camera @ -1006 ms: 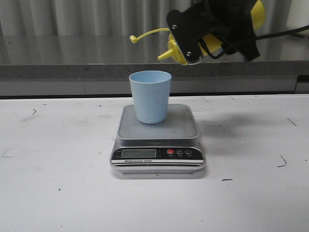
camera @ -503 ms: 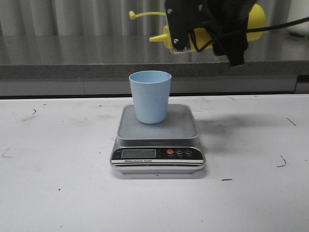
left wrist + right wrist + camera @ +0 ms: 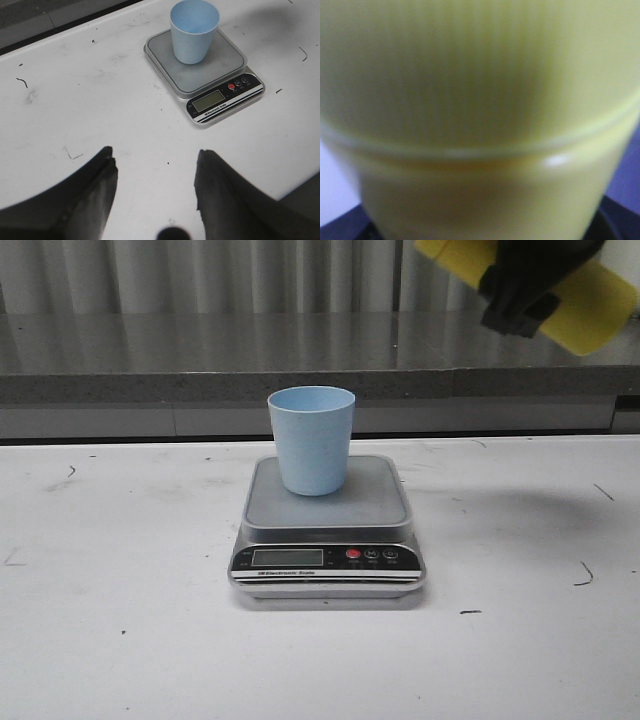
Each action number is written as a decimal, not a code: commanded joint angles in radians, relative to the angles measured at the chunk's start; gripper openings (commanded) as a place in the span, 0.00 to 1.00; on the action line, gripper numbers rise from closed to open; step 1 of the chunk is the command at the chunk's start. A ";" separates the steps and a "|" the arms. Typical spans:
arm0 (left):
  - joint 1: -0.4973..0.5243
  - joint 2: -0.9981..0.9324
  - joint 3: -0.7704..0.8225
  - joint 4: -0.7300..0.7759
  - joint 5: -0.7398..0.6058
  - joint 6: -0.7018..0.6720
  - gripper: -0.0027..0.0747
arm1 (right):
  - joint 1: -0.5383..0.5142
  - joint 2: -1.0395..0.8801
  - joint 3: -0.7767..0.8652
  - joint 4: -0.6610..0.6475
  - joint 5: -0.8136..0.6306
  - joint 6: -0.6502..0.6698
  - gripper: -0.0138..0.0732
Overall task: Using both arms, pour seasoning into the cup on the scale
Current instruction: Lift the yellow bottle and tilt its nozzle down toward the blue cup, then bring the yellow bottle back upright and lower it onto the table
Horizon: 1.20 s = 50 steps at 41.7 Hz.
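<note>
The left gripper [image 3: 155,175] hangs with jaws spread and nothing between them, over bare table [image 3: 120,640] well left of the scale [image 3: 327,530]. The blue cup [image 3: 311,440] stands upright on the scale's platform, at the table's centre. High at right, the right gripper [image 3: 525,285] clamps the yellow bottle [image 3: 590,305], tilted, its nozzle out of frame.
</note>
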 commanded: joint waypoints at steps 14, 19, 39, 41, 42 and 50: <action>-0.005 -0.003 -0.027 0.004 -0.069 -0.001 0.50 | -0.291 -0.182 0.123 0.756 -0.227 -0.377 0.47; -0.005 -0.003 -0.027 0.004 -0.069 -0.001 0.50 | -0.294 -0.223 0.302 0.762 -0.504 -0.377 0.47; -0.005 -0.003 -0.027 0.004 -0.069 -0.001 0.50 | -0.301 -0.082 0.601 0.930 -1.238 -0.355 0.47; -0.005 -0.003 -0.027 0.004 -0.069 -0.001 0.50 | -0.301 -0.053 0.601 0.930 -1.272 -0.348 0.47; -0.005 -0.003 -0.027 0.004 -0.069 -0.001 0.50 | -0.302 -0.036 0.601 0.933 -1.301 -0.340 0.47; -0.005 -0.003 -0.027 0.004 -0.069 -0.001 0.50 | -0.308 0.069 0.601 0.936 -1.448 -0.263 0.47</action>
